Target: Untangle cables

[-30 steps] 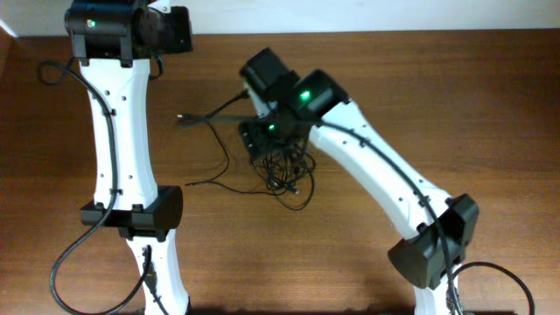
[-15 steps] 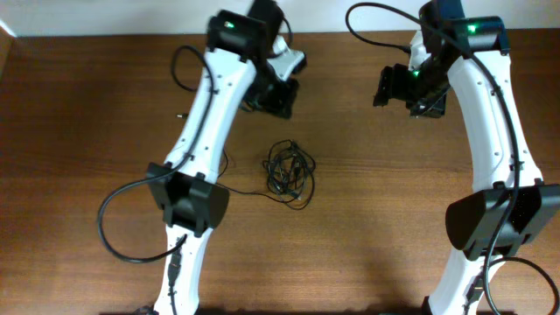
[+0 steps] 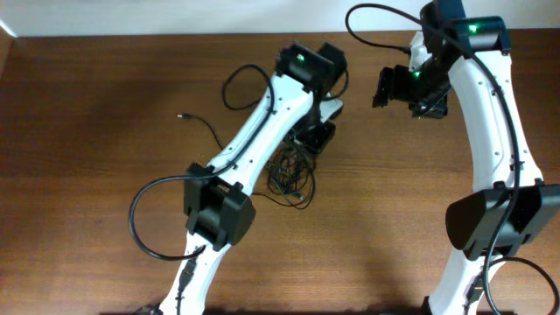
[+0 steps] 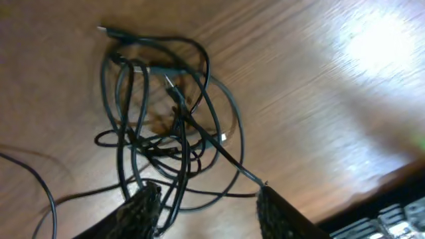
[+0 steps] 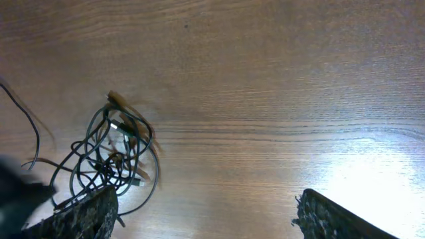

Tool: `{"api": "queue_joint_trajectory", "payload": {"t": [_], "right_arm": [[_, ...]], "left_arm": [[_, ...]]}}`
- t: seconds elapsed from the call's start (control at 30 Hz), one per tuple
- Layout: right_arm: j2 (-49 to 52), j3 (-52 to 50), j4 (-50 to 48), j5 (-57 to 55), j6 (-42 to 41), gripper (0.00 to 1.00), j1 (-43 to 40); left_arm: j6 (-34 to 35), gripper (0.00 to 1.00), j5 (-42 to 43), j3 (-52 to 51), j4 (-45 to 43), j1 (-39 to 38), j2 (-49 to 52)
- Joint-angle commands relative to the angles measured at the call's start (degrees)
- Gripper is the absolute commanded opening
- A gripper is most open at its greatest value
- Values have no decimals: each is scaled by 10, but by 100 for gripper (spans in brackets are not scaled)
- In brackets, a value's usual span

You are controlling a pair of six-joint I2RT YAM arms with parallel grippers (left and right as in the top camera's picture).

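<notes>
Brown wooden table [image 3: 87, 201], tangled black cables [image 3: 293, 179]

Overhead faces straight down. Left wrist sees the cables [image 4: 166, 126] close ahead of its fingers [image 4: 275, 212]; right wrist shares them, seemingly from higher.

This looks like a robotics lab or test station rather than a home or shop. Two white jointed arms, the left arm [image 3: 262, 131] and the right arm [image 3: 494, 114], stand at the near edge of a plain wood-grain bench [image 3: 87, 131]. Each carries a green status light [image 3: 302, 59] and a thick black lead [image 3: 134, 219]. A tangle of thin cables [image 3: 290, 171] lies on the wood. A pale wall [image 3: 175, 16] runs behind, and lamp glare [image 5: 372, 179] shines on the bench.
</notes>
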State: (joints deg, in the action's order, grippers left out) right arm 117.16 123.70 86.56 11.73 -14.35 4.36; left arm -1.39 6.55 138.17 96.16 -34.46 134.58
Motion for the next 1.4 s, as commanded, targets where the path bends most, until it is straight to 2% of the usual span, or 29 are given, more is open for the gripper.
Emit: {"api": "queue_joint_trajectory", "payload": {"t": [0.0,0.27,0.43,0.67,0.8,0.9,0.93,0.97,1.07,1.23,1.27,1.37], "right_arm": [[-24,1,0,1,6,88,-3],[-24,1,0,1,6,88,-3],[-24,1,0,1,6,87,-3],[-24,1,0,1,6,88,-3],[-24,0,0,1,6,88,-3],[-24,0,0,1,6,88,-3],[-24,0,0,1,6,88,-3],[-24,1,-2,1,6,88,-3],[-24,0,-4,1,6,88,-2],[-24,0,-10,40,6,87,2],[-24,0,-19,63,9,86,2],[-24,0,-52,182,50,77,6]], "left_arm": [[-32,44,-19,-46,-21,-4,0],[-30,45,16,-122,-104,-4,0],[-30,46,16,-143,-123,-4,1],[-29,42,16,-174,-133,-4,1],[-27,28,16,-178,-143,-4,3],[-25,11,16,-178,-154,-4,3],[-25,2,15,-177,-158,-2,3],[-25,0,13,-168,-162,3,3],[-23,0,11,-64,-142,23,2],[32,0,12,235,-97,68,1],[38,0,16,288,-89,76,1],[38,0,42,387,-64,88,1]]}}
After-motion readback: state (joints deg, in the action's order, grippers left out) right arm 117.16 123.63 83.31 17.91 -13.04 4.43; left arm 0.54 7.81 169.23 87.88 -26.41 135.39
